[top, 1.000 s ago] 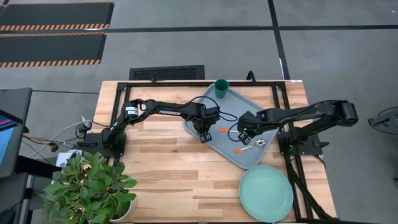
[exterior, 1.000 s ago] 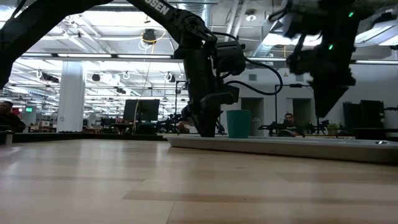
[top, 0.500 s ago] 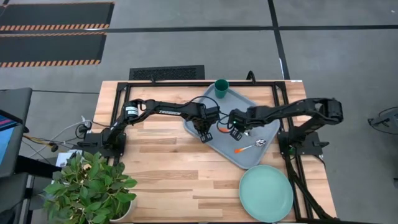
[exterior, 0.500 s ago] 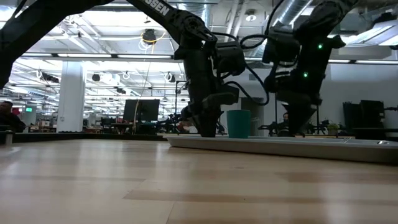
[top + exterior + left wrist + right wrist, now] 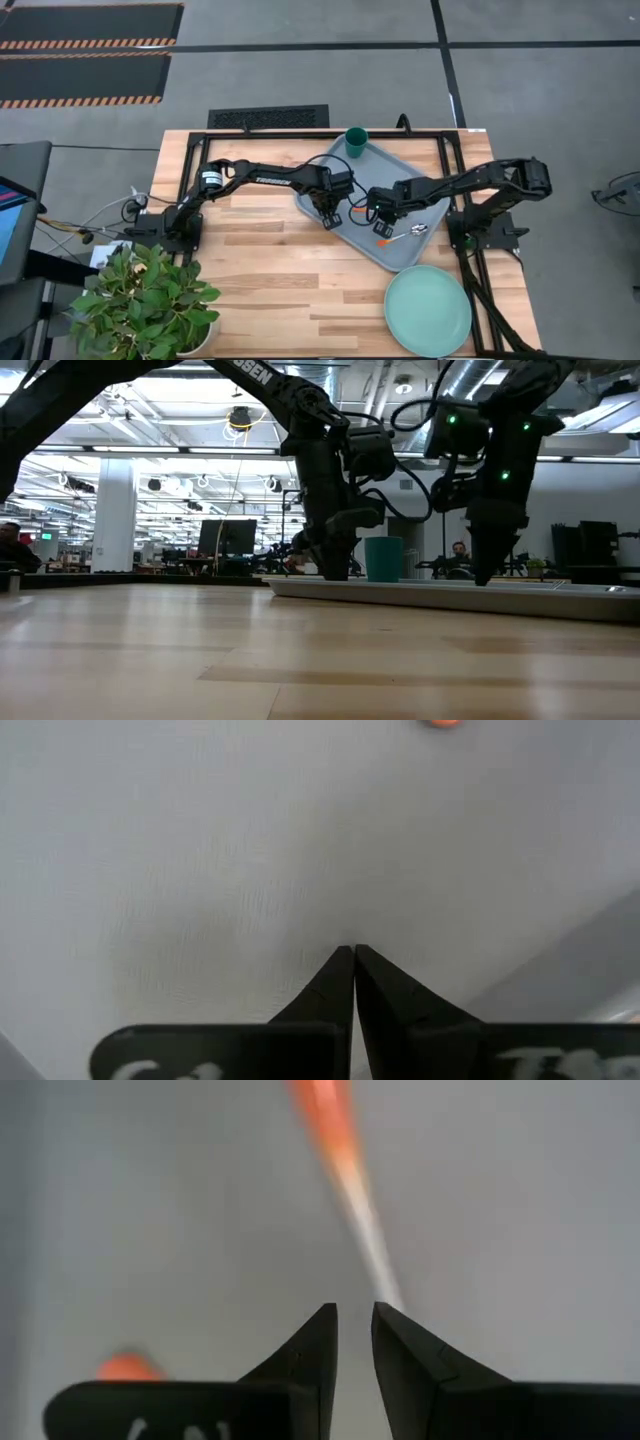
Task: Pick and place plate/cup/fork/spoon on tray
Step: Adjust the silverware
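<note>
Right hand point(image 5: 379, 222) reaches low over tray point(image 5: 345, 168), fingers slightly parted.

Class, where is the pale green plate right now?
In the high view, the plate lies on the wooden table at its near right corner, just off the tray.

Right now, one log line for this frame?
left gripper shut, low at tray | right gripper slightly open over orange-handled utensil | cup on tray | plate on table
</note>
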Action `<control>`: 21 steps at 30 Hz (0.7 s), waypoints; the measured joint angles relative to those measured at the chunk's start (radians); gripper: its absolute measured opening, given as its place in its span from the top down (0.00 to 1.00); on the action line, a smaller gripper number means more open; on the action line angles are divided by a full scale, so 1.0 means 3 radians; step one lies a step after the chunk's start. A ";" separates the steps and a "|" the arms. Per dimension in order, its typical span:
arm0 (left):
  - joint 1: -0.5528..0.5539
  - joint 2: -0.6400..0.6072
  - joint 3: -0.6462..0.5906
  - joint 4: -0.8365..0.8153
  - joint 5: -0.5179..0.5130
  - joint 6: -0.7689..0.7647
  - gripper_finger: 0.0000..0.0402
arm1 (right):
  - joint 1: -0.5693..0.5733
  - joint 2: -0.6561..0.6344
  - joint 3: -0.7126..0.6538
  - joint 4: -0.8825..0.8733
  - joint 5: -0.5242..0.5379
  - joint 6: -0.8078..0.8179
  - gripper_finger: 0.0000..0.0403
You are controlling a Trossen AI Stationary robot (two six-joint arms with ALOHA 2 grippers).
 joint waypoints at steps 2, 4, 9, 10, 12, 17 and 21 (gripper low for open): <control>-0.0002 0.0000 0.0000 -0.0004 -0.0001 0.0009 1.00 | 0.0059 -0.0047 0.0001 -0.0016 -0.0074 -0.0033 0.78; -0.0002 0.0000 0.0000 -0.0004 0.0000 0.0009 1.00 | 0.0117 -0.0095 0.0001 -0.0038 -0.0059 -0.0028 0.78; -0.0002 0.0000 0.0000 -0.0006 -0.0001 0.0009 1.00 | 0.0060 -0.0206 0.0006 0.0142 0.0468 -0.0033 0.78; -0.0002 0.0000 0.0000 -0.0007 -0.0001 0.0009 1.00 | 0.0012 -0.0197 0.0006 0.0173 0.0511 -0.0067 0.78; -0.0001 0.0000 0.0000 -0.0010 -0.0001 0.0009 1.00 | -0.0082 -0.0189 0.0006 0.0217 0.0522 -0.0165 0.78; 0.0001 0.0001 0.0000 -0.0016 -0.0003 0.0006 1.00 | -0.0202 0.0029 0.0004 0.0475 0.0531 -0.0439 0.78; 0.0002 0.0001 0.0000 -0.0017 0.0001 -0.0008 1.00 | -0.0228 0.0259 0.0005 0.0679 0.0519 -0.0540 0.78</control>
